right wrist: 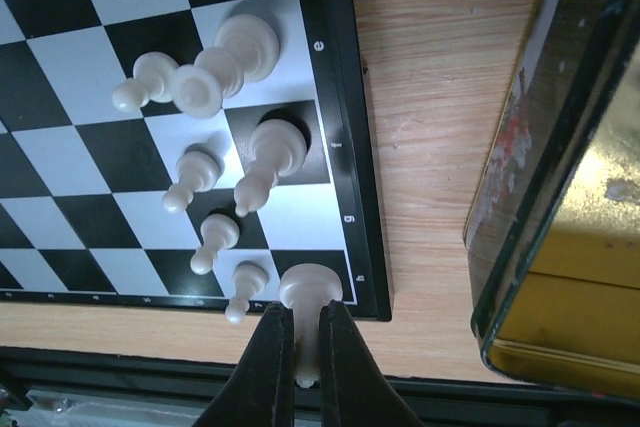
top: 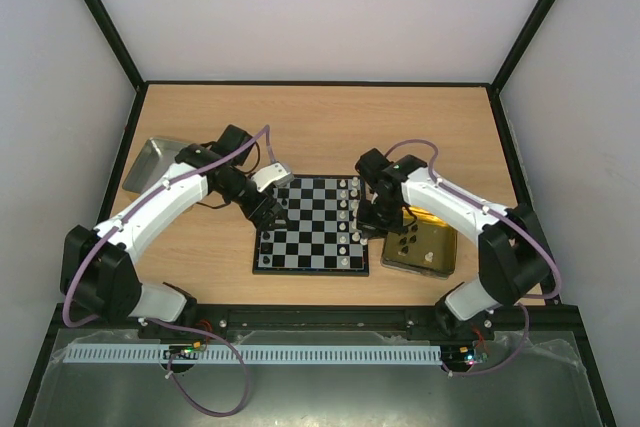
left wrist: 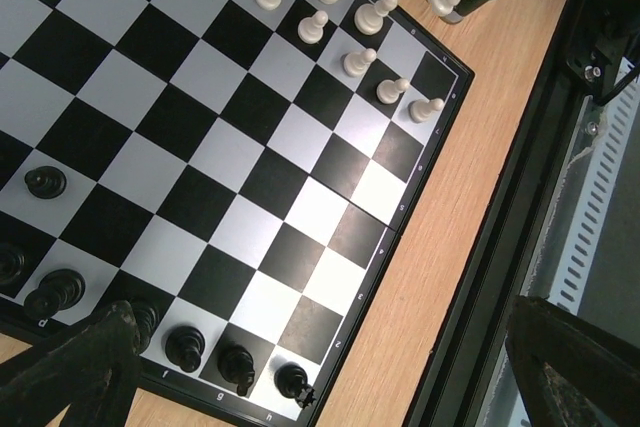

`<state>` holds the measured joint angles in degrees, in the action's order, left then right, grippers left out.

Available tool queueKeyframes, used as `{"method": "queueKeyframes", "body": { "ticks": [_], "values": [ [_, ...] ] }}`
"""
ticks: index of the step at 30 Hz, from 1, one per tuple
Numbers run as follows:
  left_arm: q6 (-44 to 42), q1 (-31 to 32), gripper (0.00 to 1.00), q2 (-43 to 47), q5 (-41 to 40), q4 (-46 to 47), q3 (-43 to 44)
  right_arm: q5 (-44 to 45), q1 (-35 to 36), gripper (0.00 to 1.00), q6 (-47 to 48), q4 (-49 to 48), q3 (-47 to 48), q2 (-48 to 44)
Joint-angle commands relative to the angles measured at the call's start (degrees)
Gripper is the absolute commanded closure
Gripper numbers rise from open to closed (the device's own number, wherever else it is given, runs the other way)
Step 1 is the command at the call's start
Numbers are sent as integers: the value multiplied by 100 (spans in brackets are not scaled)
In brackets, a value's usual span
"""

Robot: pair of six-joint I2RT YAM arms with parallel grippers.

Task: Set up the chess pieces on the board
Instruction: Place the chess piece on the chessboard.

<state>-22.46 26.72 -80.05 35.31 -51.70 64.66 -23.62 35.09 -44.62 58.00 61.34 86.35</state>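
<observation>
A: Counts first. Board?
B: One chessboard (top: 312, 237) on the table (top: 200, 257). One gold tin (top: 448, 247) is sitting just right of it, and one metal tray (top: 152, 162) at the far left.
A: Pieces?
B: The left wrist view is showing seven black chess pieces (left wrist: 185, 347) crowding the edge under the hand. Nine white chess pieces (left wrist: 360, 60) are standing in two rows at the opposite edge. The right wrist view is giving roughly eight whole white ones, plus one cut off at the top.
A: Top view?
B: Pieces are too small to count there. Only that view is showing the tray, and the left arm (top: 150, 209) and right arm (top: 470, 212) bending inward over the board's two sides.
A: Hands?
B: The left hand (left wrist: 320, 367) is hanging over the black side, fingers (left wrist: 80, 372) spread wide, gripping nothing. The right hand (right wrist: 308, 315) is reaching to the corner square by the letter h, pinching a white piece (right wrist: 310, 285) tight. I can't tell whether it's resting on the square.
A: Tin?
B: The right wrist view is showing its scuffed side wall near the board, not touching it.
</observation>
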Motion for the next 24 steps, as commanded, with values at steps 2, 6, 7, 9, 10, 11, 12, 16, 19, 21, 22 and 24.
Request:
{"method": "queueKeyframes", "body": {
  "ticks": [2, 6, 7, 9, 10, 11, 12, 16, 19, 21, 22, 24],
  "values": [
    [44, 26, 1, -63, -59, -3, 40, 72, 53, 98, 17, -180, -77, 192],
    [57, 26, 1, -64, -69, 21, 20, 48, 104, 98, 58, -225, -100, 330],
    [53, 26, 1, -63, -60, 20, 24, 49, 118, 98, 65, -239, -101, 361],
    [54, 26, 1, -72, -74, 29, 22, 36, 158, 98, 88, -254, -96, 423],
    [57, 22, 1, -76, -77, 36, 20, 41, 176, 98, 95, -259, -94, 451],
    [57, 26, 1, -85, -77, 33, 32, 30, 192, 98, 94, -281, -108, 469],
    [53, 26, 1, -84, -77, 21, 36, 12, 206, 98, 94, -301, -120, 492],
    [57, 26, 1, -55, -77, 22, 5, 7, 256, 98, 93, -339, -134, 556],
    [57, 26, 1, -31, -90, 38, -37, 12, 289, 96, 77, -382, -146, 615],
    [58, 26, 1, -20, -102, 48, -58, 22, 309, 96, 74, -399, -135, 653],
    [62, 26, 1, -14, -103, 52, -65, 17, 314, 96, 76, -414, -144, 675],
    [66, 24, 1, 6, -112, 48, -80, -2, 330, 96, 75, -444, -141, 705]
  ]
}}
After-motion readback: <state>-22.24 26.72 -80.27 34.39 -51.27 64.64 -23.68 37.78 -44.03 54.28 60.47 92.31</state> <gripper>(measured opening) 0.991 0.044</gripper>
